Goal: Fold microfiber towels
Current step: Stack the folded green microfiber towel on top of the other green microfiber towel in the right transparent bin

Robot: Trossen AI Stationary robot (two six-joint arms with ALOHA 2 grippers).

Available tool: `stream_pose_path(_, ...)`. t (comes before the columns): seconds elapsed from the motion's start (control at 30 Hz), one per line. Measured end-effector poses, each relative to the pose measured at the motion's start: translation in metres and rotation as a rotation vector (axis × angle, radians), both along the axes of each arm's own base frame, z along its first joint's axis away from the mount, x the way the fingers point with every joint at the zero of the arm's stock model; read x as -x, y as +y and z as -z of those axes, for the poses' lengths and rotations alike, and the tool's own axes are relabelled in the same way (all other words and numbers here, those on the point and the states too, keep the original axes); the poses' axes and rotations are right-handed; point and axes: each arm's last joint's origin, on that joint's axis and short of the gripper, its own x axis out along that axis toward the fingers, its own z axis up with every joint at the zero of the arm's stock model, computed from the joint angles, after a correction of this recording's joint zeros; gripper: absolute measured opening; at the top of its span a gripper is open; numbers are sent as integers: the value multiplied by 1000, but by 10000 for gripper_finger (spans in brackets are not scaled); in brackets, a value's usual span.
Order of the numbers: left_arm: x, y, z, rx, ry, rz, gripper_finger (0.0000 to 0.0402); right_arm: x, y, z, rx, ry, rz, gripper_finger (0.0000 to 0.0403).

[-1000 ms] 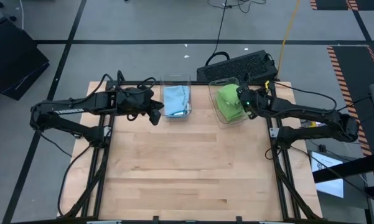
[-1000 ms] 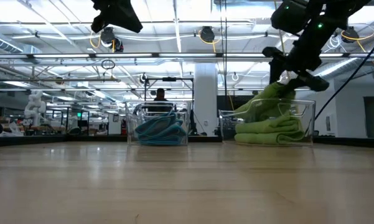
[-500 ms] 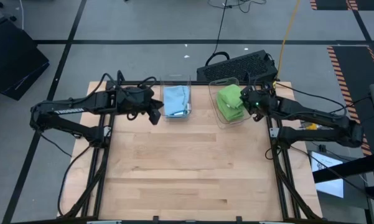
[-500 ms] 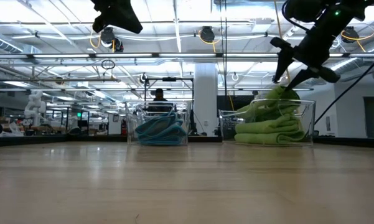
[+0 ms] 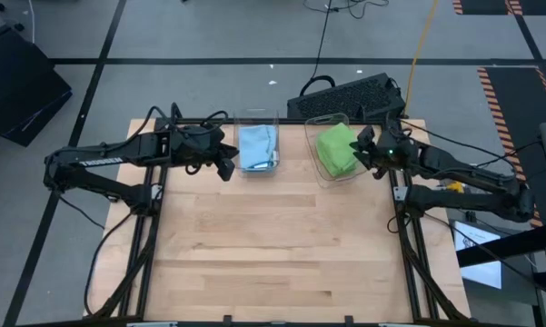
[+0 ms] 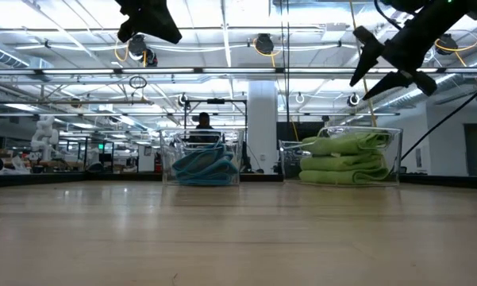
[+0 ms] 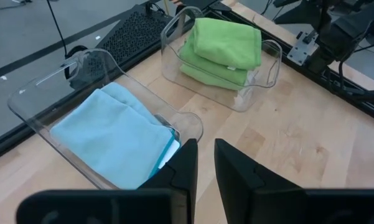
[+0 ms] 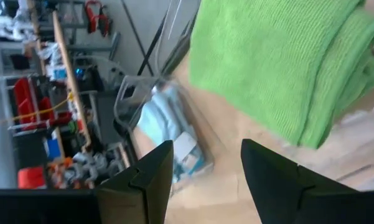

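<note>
- since a second ago my right gripper (image 5: pixel 361 148) has left the folded lime green microfiber towels (image 5: pixel 336 148), jaws open, empty.
- my left gripper (image 5: pixel 225 169) hangs nearly closed, empty, beside the folded light blue microfiber towels (image 5: pixel 257 145).
- both stacks sit in clear plastic bins (image 7: pixel 264 73); i judge folding done.

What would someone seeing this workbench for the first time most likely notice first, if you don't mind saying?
Probably the stack of lime green towels in a clear bin at the table's far edge, right of centre. Just to its left, the light blue towels fill a second clear bin. The right claw hangs open above the green stack holding nothing, while the left claw waits beside the blue bin with its fingers nearly together.
</note>
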Motion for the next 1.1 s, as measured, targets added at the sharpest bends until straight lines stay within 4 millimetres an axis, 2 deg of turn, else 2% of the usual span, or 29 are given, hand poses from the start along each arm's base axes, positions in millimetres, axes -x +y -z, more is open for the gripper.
stream_pose_path(0.13, 0, 0, 0, -5, 3, 4, 56, -2, -2, -6, 57, -40, -8, 180)
stream_pose_path(0.27, 0, 0, 0, -11, 6, 9, 56, -16, -13, -17, 178, -36, -14, 156)
stream_pose_path(0.43, 0, 0, 0, -11, 6, 9, 56, -35, -33, -32, 265, 212, -177, 106)
stream_pose_path(0.63, 0, 0, 0, -10, 5, 8, 56, -70, -65, -82, 420, 541, -482, 43)
stream_pose_path(0.73, 0, 1, 0, -10, 3, 2, 56, -82, -84, -88, 367, 773, -658, 11)
stream_pose_path(0.87, 0, 2, 0, 0, -6, -9, 56, -89, -109, -68, 175, 980, -888, 7)
stream_pose_path(1.0, 0, 2, 0, 5, -9, -12, 56, -92, -127, -35, -13, 1035, -1065, 4)
stream_pose_path(1.1, 0, 2, 0, 21, -18, -25, 56, -91, -137, -22, -74, 1074, -1113, 1)
